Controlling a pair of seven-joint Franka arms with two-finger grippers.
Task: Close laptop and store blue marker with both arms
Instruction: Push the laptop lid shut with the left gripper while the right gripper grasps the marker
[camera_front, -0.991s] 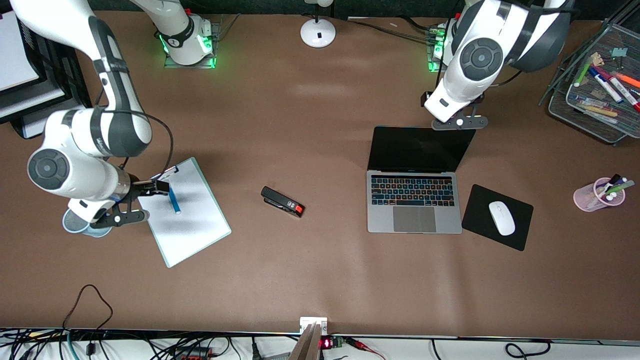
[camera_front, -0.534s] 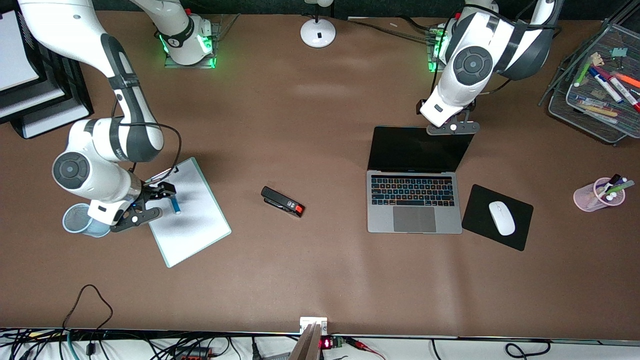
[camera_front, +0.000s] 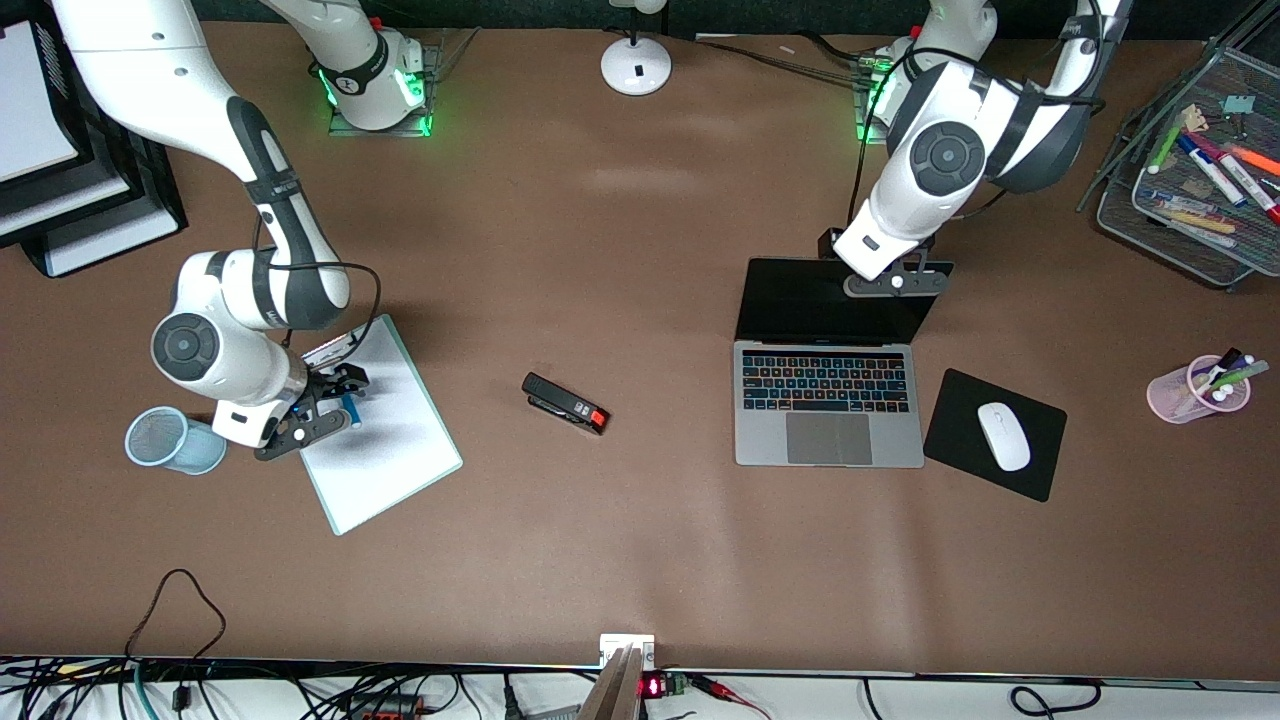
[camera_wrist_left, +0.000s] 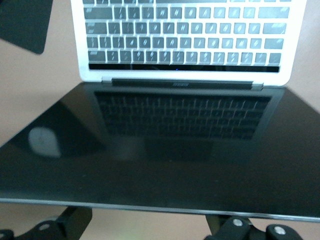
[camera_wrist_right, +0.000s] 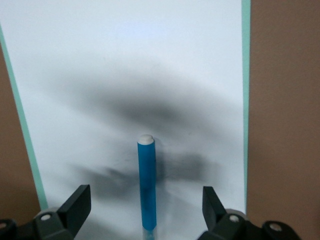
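Observation:
The laptop (camera_front: 828, 445) lies open near the left arm's end of the table, its black screen (camera_front: 800, 305) tilted back. My left gripper (camera_front: 885, 278) (camera_wrist_left: 150, 227) is open at the screen's top edge, whose silver rim (camera_wrist_left: 160, 206) runs in front of both fingers (camera_wrist_left: 75, 224). The blue marker (camera_front: 350, 408) (camera_wrist_right: 146, 185) lies flat on a white board (camera_front: 390, 450) near the right arm's end, its whitish tip pointing away from the wrist. My right gripper (camera_front: 335, 395) (camera_wrist_right: 145, 202) hangs open low over it, one finger (camera_wrist_right: 76, 204) on each side, not touching.
A pale blue mesh cup (camera_front: 170, 440) lies beside the board. A black stapler (camera_front: 565, 402) sits mid-table. A white mouse (camera_front: 1003, 436) rests on a black pad (camera_front: 960, 420) beside the laptop. A pink pen cup (camera_front: 1195, 392) and a wire tray (camera_front: 1190, 235) stand past it.
Both arms have come down. The right gripper sank over the marker. The left gripper moved behind the screen's top edge. The lid stands as before.

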